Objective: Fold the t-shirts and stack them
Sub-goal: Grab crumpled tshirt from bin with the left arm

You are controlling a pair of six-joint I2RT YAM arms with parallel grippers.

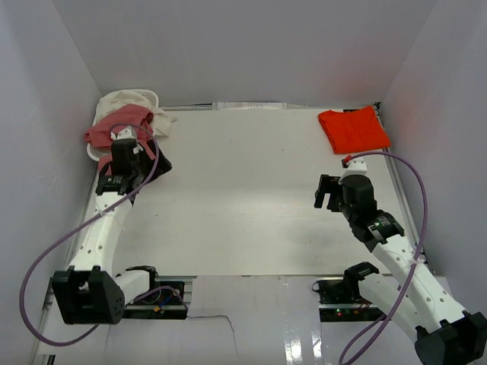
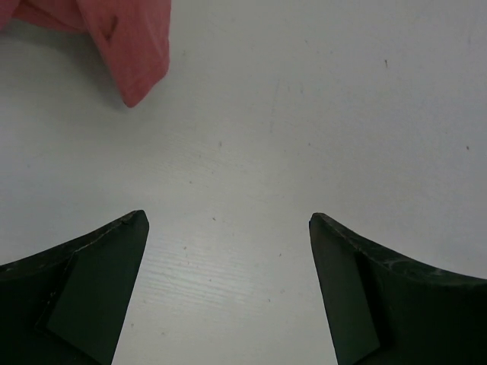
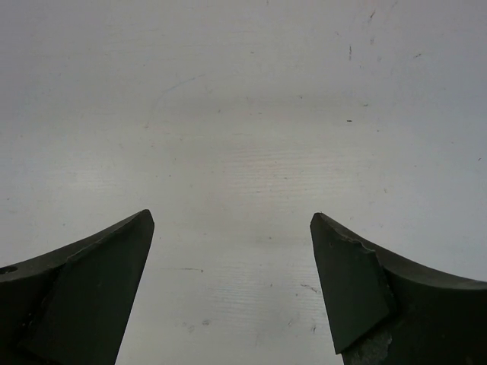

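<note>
Items I see:
- Rose-red t-shirt (image 1: 106, 133): far left, heaped against the white basket (image 1: 151, 96).
- Orange-red t-shirt (image 1: 354, 129): folded, far right on the tabletop (image 1: 243, 198).
- Left gripper (image 2: 228, 220): jaws apart, holding nothing, near the rose-red shirt's edge.
- Right gripper (image 3: 232, 217): jaws apart, over the tabletop.

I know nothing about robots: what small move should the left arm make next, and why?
Probably ease the left gripper forward to the crumpled dusty rose-red cotton t-shirt and close on its edge. Its jaws stand open and empty just short of that cloth, which lies unfolded, while the bright orange-red t-shirt already lies folded at the far right.
</note>
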